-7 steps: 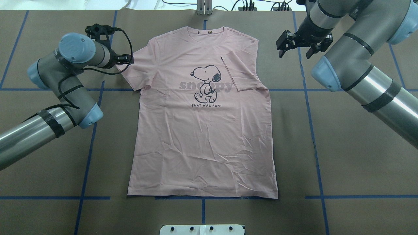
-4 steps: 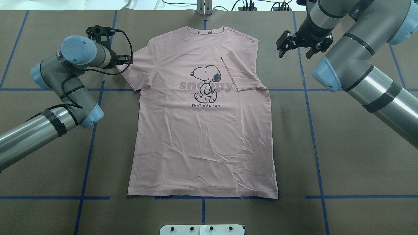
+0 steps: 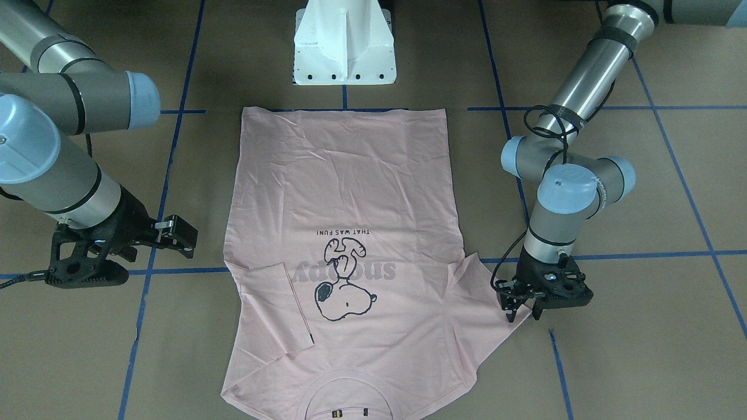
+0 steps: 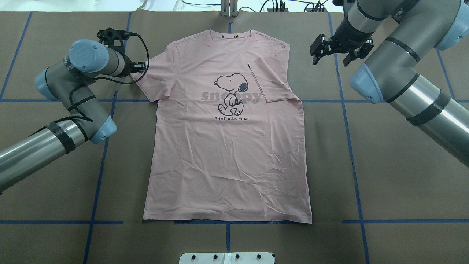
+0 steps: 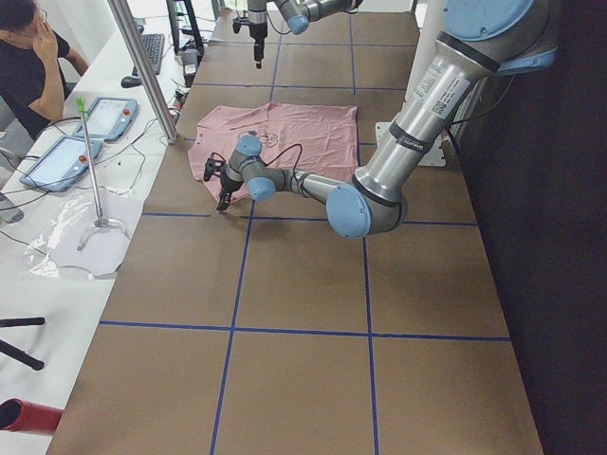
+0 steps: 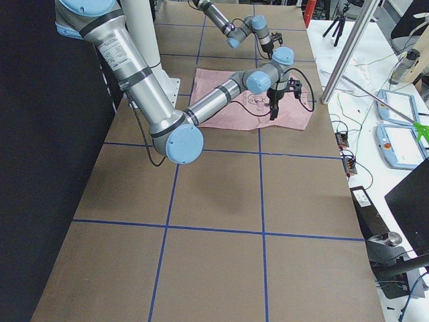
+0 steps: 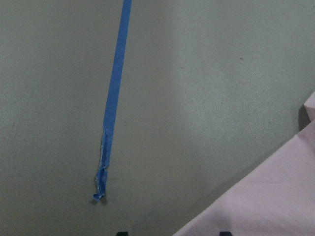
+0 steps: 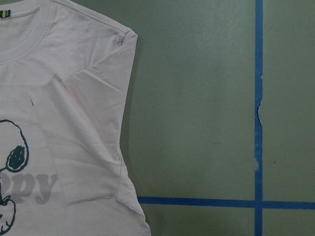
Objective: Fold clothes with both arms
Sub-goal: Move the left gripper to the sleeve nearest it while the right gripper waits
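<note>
The pale pink T-shirt (image 4: 227, 154) lies flat and print-up on the brown table, collar at the far side. One sleeve (image 4: 269, 79) is folded inward over the chest, also seen in the right wrist view (image 8: 83, 142). The other sleeve (image 4: 154, 79) is spread out. My left gripper (image 3: 521, 315) is down at that sleeve's outer corner, open, with the fingertips straddling the hem; the left wrist view shows the sleeve edge (image 7: 275, 196) beside bare table. My right gripper (image 4: 331, 55) hangs open above the table, clear of the shirt's folded side.
The white pedestal base (image 3: 344, 44) stands at the near edge behind the shirt's hem. Blue tape lines (image 4: 350, 146) cross the table. A metal pole (image 5: 142, 66), tablets and a seated person (image 5: 28, 66) are at a bench past the far edge.
The left arm's elbow and wrist have shifted slightly toward the shirt, the gripper staying at the sleeve corner. The right arm has barely moved.
</note>
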Controlling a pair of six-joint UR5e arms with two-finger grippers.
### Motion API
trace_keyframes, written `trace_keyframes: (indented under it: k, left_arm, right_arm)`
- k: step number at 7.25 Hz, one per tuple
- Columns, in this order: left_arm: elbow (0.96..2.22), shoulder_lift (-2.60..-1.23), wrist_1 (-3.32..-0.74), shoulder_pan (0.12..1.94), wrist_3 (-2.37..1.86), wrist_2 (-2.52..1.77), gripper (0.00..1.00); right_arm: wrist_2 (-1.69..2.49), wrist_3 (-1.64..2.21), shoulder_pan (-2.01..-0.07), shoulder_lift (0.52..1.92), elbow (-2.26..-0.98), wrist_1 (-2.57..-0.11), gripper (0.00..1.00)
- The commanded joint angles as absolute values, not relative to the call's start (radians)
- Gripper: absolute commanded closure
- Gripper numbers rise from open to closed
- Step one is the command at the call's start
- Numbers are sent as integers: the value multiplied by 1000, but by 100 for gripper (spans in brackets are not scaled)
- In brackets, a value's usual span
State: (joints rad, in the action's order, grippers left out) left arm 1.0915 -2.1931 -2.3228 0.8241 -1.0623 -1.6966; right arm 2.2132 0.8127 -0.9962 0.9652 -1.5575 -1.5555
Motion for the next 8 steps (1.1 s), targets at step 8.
trace_keyframes:
  k: [8]
  left_arm:
    - [1082, -2446, -2110, 767, -1285, -1804, 100]
  right_arm:
    - [2209, 808, -992, 991, -1551, -1549, 0]
